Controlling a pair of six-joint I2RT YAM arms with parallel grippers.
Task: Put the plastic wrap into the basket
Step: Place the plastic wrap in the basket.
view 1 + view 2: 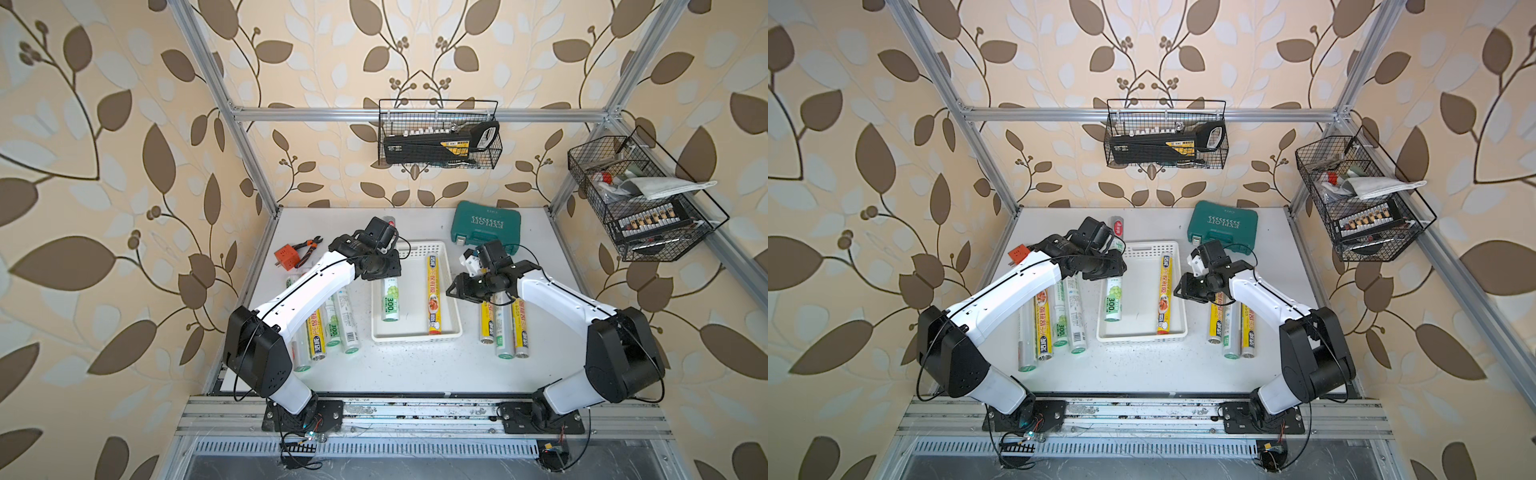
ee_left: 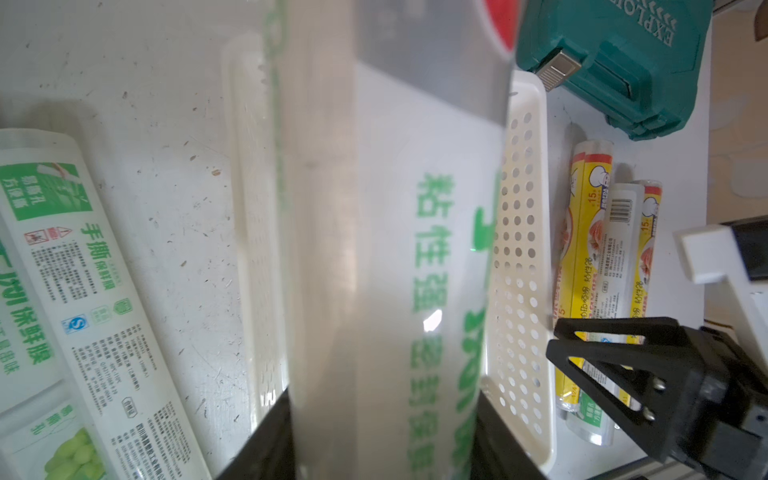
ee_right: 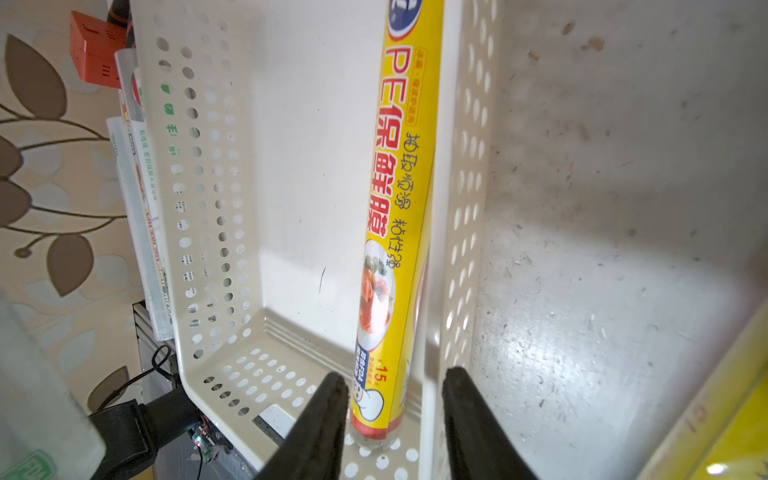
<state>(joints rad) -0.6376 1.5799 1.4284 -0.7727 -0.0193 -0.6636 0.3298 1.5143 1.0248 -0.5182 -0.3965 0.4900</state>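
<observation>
Plastic wrap: nine rolls in both top views, two at the basket and seven lying on the worktop.
Basket [image 1: 415,338]: white with perforated walls, mid-worktop between my two arms.
Basket contents: one yellow roll [image 1: 433,295] lying flat along the right wall.
Held roll [image 1: 390,305]: silvery with green print, over the basket's left half. Its red-labelled far end reaches past the far rim.
Left jaws: clamped on the held roll.
Right jaws: apart, gripping nothing, just beside the basket's right wall.
Left group [image 1: 332,328]: four rolls side by side, partly under my left arm.
Right group [image 1: 503,332]: three rolls, touching one another.
Back wire basket [image 1: 438,137]: holds a long black item with a yellow label.
Side wire basket [image 1: 640,199]: holds a folded white cloth and small items I cannot identify.
Left wrist view only: shows the clamp on the held roll [image 2: 395,249], which my wrist hides from above.
Right wrist view only: shows the gap between the right jaws, with the yellow roll [image 3: 386,208] alone on the basket floor.
</observation>
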